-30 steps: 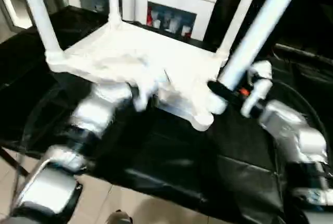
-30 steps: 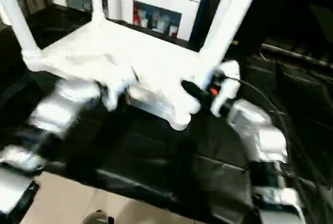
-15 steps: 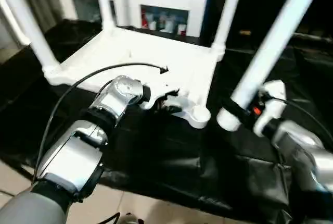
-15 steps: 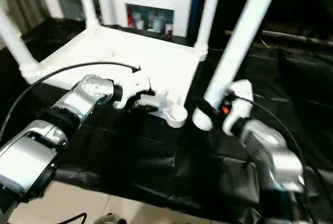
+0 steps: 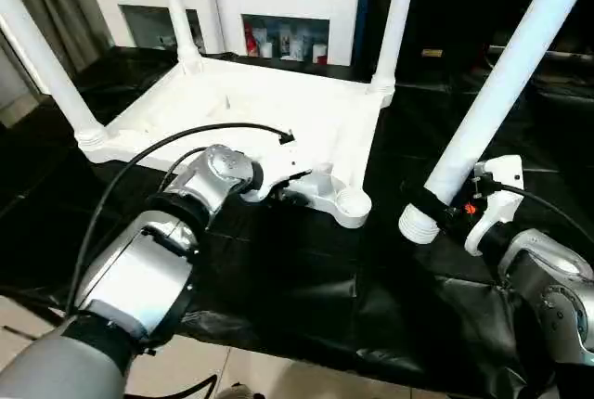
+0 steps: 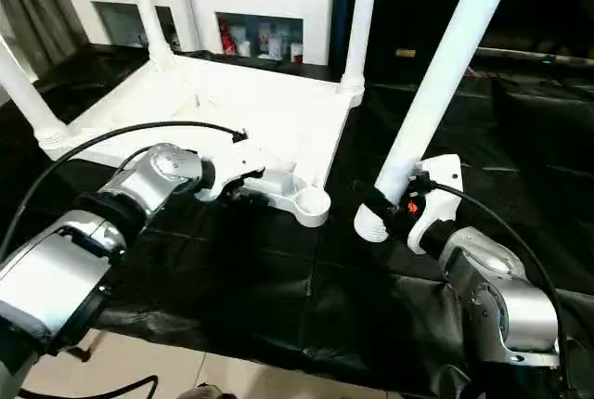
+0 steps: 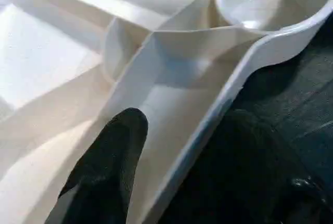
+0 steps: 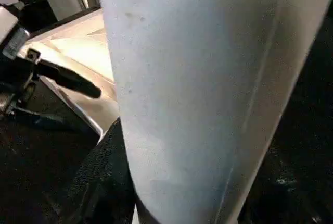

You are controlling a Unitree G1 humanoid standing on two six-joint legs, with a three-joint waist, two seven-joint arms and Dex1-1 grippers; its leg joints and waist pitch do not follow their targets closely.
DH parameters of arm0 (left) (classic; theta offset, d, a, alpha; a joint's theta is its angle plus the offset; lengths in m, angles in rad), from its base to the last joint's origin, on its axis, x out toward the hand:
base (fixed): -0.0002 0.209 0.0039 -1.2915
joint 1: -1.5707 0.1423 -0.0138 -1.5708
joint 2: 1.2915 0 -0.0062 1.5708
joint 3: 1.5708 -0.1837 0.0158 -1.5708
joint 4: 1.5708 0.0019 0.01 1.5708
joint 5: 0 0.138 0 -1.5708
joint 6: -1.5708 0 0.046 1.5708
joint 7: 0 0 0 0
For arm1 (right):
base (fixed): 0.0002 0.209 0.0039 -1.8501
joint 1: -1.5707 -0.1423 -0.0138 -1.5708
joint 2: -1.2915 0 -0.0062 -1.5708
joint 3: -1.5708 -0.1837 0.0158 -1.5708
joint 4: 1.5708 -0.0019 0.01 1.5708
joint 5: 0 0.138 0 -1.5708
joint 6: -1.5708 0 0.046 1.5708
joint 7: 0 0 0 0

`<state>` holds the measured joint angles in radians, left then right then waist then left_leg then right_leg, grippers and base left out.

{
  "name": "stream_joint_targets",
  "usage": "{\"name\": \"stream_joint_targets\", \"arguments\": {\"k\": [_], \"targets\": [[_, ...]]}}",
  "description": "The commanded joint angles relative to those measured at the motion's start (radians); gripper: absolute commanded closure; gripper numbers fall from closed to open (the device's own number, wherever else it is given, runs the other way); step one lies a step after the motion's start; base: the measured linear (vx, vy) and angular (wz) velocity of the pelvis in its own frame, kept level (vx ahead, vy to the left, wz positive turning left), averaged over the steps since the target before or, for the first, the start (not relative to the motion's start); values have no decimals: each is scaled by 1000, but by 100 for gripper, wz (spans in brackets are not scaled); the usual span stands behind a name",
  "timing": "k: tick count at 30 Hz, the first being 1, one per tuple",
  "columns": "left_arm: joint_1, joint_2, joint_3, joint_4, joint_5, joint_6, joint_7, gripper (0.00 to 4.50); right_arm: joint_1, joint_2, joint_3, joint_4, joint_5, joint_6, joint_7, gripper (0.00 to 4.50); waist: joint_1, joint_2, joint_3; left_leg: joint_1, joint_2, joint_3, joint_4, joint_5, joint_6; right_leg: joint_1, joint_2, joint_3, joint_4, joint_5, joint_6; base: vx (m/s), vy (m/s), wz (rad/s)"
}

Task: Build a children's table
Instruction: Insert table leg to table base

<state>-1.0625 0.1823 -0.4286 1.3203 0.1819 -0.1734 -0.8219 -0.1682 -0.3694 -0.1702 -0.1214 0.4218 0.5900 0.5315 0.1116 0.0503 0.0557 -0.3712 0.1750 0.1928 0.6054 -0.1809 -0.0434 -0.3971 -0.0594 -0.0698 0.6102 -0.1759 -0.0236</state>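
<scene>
Left arm reaches forward; left gripper (image 5: 295, 187) clamps near rim of table top (image 5: 251, 107), one finger (image 7: 112, 156) inside rib channel, other seemingly under edge. Right gripper (image 5: 436, 216) closed around thick end of fourth leg (image 5: 506, 74). Leg tilted, long axis rising up and away, base just beside empty corner socket (image 5: 352, 203), apart. Table top upside down on black sheet (image 5: 306, 278), three legs standing up. White cabinet (image 5: 269, 5) behind.

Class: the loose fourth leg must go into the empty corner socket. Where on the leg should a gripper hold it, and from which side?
Probably low on the leg, just above its ribbed end, from the robot's right. The right gripper grips there now, leaving the tip free for the empty socket.
</scene>
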Motion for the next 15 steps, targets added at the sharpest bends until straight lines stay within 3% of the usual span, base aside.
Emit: {"name": "stream_joint_targets", "arguments": {"k": [1,3,4,15], "targets": [[-5,-1,10,14,23,4,-7,180,-14,-7,-4,-34,8,10,-8,258,-1,-7,-78,8,41,-32,-56,-145,64,63,-87,45,-93,-242,-157,0,0,0],[-3,-3,12,16,24,5,-15,180,-16,-8,-2,-33,7,10,-9,258,-2,-8,-78,9,41,-32,-57,-144,65,63,-86,44,-93,-242,-154,0,0,0],[-3,-7,15,20,28,9,-12,209,-19,-9,0,-34,7,12,-11,258,-2,-7,-77,9,41,-33,-57,-150,65,62,-87,44,-95,-254,-154,0,0,0],[4,-15,-14,33,89,5,-21,291,-15,-25,18,-53,18,16,19,258,-8,-1,-79,7,41,-34,-57,-142,76,64,-85,44,-95,-240,-146,0,0,0]]}}
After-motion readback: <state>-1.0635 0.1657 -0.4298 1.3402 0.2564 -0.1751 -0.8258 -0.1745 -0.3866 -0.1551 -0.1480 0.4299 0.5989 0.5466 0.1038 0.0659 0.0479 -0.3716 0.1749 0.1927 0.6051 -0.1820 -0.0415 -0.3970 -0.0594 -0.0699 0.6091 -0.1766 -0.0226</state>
